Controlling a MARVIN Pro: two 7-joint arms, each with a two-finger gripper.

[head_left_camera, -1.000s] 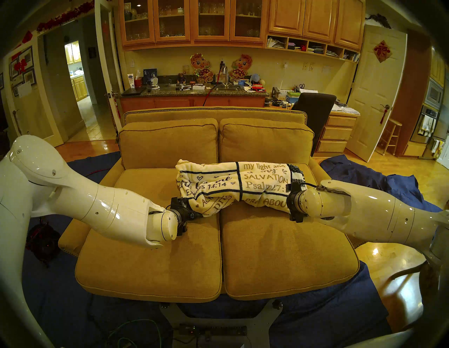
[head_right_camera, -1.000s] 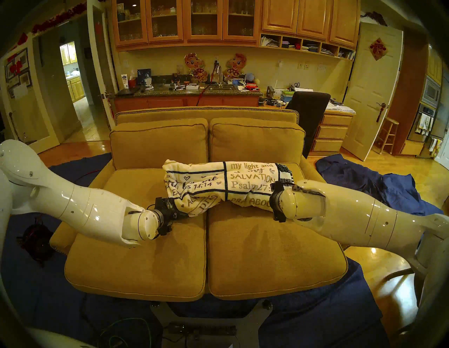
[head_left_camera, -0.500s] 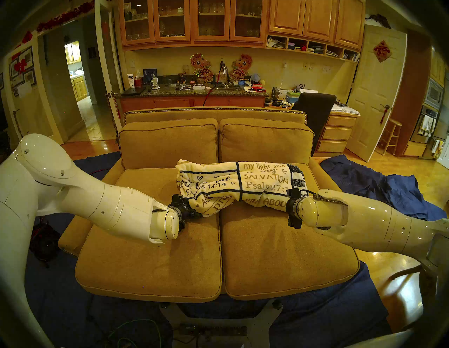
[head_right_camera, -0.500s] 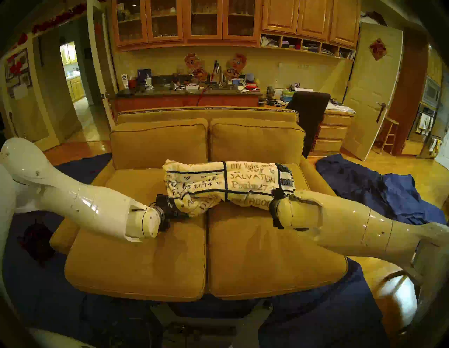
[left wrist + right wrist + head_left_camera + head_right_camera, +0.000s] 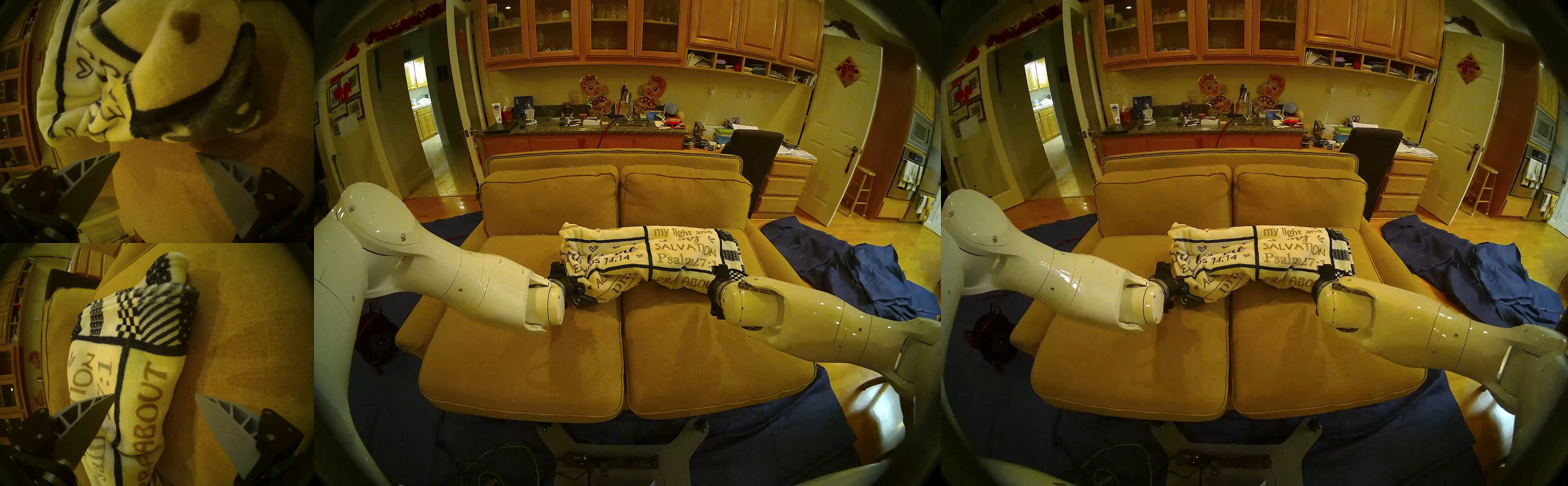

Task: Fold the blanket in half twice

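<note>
Between both open end effectors lies the blanket.

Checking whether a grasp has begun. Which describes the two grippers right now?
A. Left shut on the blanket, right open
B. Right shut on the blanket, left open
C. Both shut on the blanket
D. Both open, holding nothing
D: both wrist views show the left gripper and right gripper spread wide, nothing pinched, with the blanket lying loose on the sofa.

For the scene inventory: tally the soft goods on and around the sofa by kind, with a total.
Cream fleece blanket with navy-bordered verse lettering: 1
Mustard seat cushions: 2
Mustard back cushions: 2
Plain dark blue cloth heaps on the floor at right: 1
Total: 6
</note>
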